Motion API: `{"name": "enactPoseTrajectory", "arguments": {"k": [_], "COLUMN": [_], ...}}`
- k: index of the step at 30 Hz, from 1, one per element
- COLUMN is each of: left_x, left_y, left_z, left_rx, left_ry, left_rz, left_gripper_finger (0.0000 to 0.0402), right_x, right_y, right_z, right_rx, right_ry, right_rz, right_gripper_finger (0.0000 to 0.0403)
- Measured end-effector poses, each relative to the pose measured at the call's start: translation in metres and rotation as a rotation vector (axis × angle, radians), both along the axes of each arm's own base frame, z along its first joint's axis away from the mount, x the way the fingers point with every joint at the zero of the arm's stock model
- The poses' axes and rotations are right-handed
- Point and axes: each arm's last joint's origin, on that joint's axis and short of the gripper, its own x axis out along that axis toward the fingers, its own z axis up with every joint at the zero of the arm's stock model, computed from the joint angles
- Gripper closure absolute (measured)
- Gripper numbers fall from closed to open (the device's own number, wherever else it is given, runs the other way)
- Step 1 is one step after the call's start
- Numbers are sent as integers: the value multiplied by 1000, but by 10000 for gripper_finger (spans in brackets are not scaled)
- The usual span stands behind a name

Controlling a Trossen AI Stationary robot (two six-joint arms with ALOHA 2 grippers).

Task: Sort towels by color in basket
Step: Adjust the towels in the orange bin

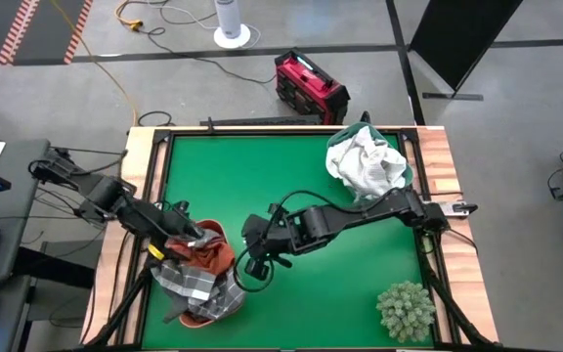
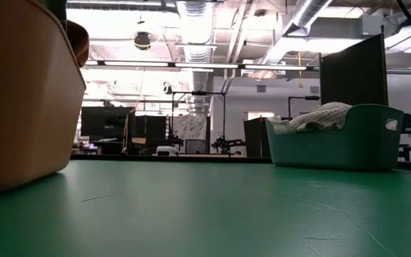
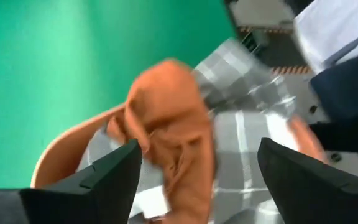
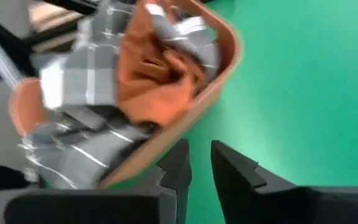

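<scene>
towels [image 1: 199, 276] fill a basket [image 1: 218, 233] at the table's [image 1: 262, 176] left front. a second basket [image 1: 411, 174] of towels sits right rear. a plant ball [image 1: 406, 310] lies right front.

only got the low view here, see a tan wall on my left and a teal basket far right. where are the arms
Observer: Both are at the tan basket; the left pincer hangs open over its rust-orange towel.
Operator: and the right one
Observer: The right pincer sits just outside that basket's rim, over the green mat, fingers close together, holding nothing.
Operator: whats in the tan one besides orange
Observer: Grey checked towels. The teal basket holds white towels.
</scene>
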Motion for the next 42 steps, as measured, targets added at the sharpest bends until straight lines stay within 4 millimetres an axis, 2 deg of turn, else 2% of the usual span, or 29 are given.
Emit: {"name": "enactPoseTrajectory", "arguments": {"k": [3, 6, 9, 13, 15, 18, 20, 27, 30, 32, 34, 38, 42], "left_x": [-4, -11, -16, -25, -28, -31, -32, -38, -42, -45, -46, -43, -43], "left_y": [2, 6, 10, 17, 19, 20, 20, 15, 10, 6, 1, -17, -45], "left_z": [19, 32, 36, 36, 34, 32, 31, 28, 23, 19, 17, 13, 9], "left_rx": [-22, -51, -57, -62, -64, -68, -74, -145, -170, -152, -117, -38, 38], "left_ry": [-25, 8, 44, 72, 97, 129, 147, 254, 393, 471, 506, 520, 491], "left_rz": [5, 45, 120, 201, 221, 238, 238, 123, 42, -6, -57, -187, -368], "left_gripper_finger": [91, 94, 98, 102, 103, 104, 104, 104, 104, 104, 104, 104, 104], "right_x": [5, 11, 16, 37, 47, 61, 66, 49, 37, 31, 27, 29, 24], "right_y": [9, 28, 49, 77, 83, 85, 81, 72, 67, 59, 50, 37, 25], "right_z": [-16, -45, -66, -98, -105, -132, -143, -137, -111, -88, -73, -70, -64], "right_rx": [64, 115, 167, 249, 305, 332, 345, 300, 274, 261, 238, 209, 203], "right_ry": [49, 122, 145, 46, -25, -55, -52, 112, 126, 109, 87, 83, 114], "right_rz": [-9, 7, 30, 56, 56, 41, 18, -29, -6, -6, -24, -70, -103], "right_gripper_finger": [306, 306, 306, 306, 306, 306, 310, 335, 337, 337, 337, 337, 337]}}
